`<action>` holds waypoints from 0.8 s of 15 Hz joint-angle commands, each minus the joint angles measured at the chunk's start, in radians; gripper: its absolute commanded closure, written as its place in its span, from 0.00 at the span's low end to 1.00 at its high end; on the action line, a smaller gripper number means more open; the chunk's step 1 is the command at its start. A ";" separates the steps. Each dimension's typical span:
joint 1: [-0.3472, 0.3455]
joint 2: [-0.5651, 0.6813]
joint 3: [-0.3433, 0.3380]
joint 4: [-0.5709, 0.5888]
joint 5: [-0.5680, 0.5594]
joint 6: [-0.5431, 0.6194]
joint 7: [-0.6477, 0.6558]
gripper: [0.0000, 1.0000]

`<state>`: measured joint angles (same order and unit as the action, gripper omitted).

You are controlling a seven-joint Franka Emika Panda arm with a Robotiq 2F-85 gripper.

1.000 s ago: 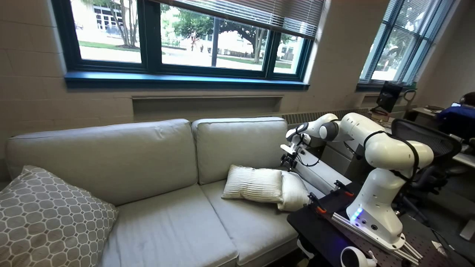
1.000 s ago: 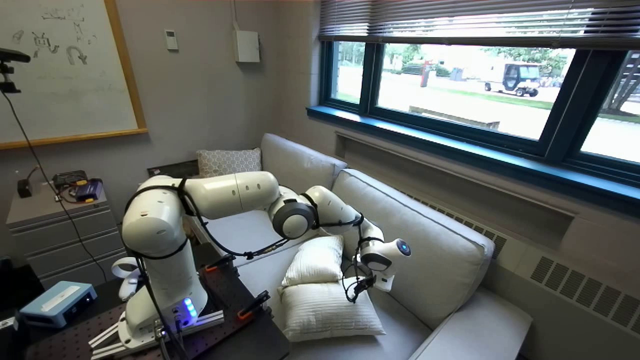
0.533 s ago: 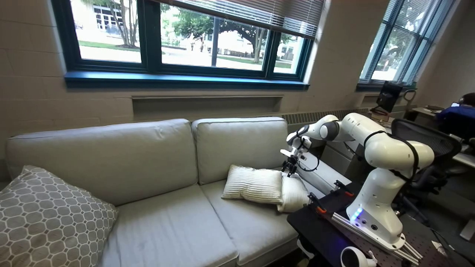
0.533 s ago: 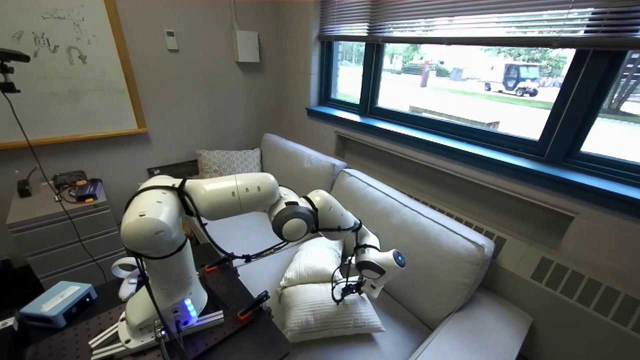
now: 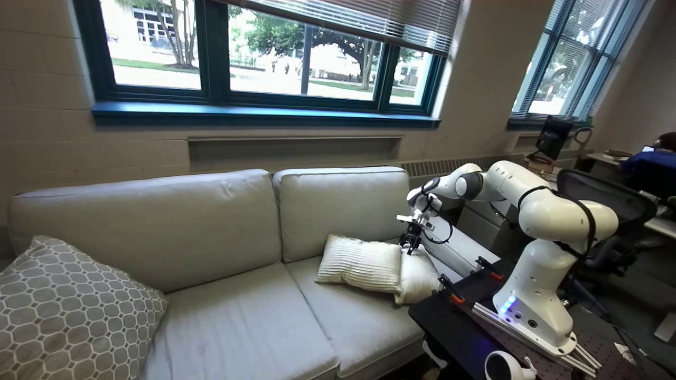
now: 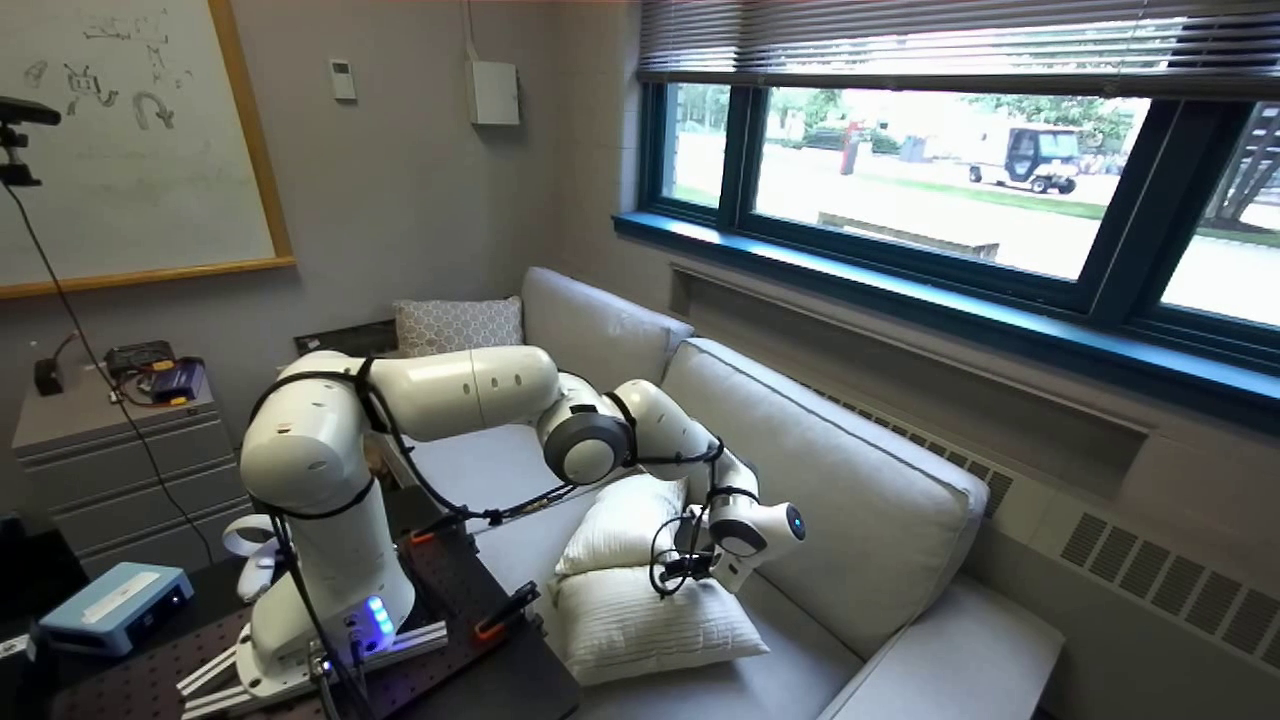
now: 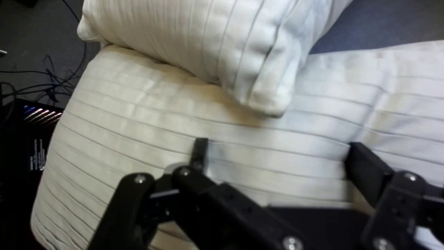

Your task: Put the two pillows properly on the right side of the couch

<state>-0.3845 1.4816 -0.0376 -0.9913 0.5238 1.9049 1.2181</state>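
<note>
Jaws spread wide, nothing gripped. Fingertips [image 7: 366, 173] are placed right over the lower pillow [image 6: 660, 632], which lies directly beneath; fabric contact can't be confirmed. Upper pillow [image 5: 360, 263] is set beside it, on the side of the jaws away from the couch arm [image 6: 960, 640], one corner lapped over the lower pillow. Both are on the right-hand seat [image 5: 348, 316] of the couch [image 5: 232, 316], slouched and overlapping, so placement is judged not done.

Handling (judged): light, soft, squashy; pleated cloth, unlikely to slip or break. The flat panel under the jaws looks like a poor bite: fabric would need to be bunched. An edge or free corner should be taken instead, jaws pushed in deep before closing. The lapped corner, just ahead of the jaws, could get dragged along.

Surface: padded seat under the jaws, so some give is expected when pressed. Couch back [image 5: 343, 206] on one side of the jaws; on the opposite side the tabletop [image 5: 443, 322] with the robot base [image 5: 531, 290] appears close to the lower pillow; snagging there is possible.

Room: window sill [image 5: 264, 115] above and beyond the jaws; filing cabinet [image 6: 90, 470] well apart from them, past the robot base. Patterned pillow [image 5: 84, 311] at the couch's far end from the jaws, to be left alone.
</note>
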 commanded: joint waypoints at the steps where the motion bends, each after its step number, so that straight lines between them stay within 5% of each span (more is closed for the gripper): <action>1: 0.030 0.000 -0.033 -0.009 -0.044 -0.031 0.090 0.00; 7: 0.135 -0.009 -0.138 0.006 -0.197 0.047 0.251 0.00; 12: 0.222 -0.015 -0.114 0.023 -0.294 0.052 0.266 0.00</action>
<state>-0.2035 1.4662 -0.1616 -0.9752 0.2827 1.9603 1.4637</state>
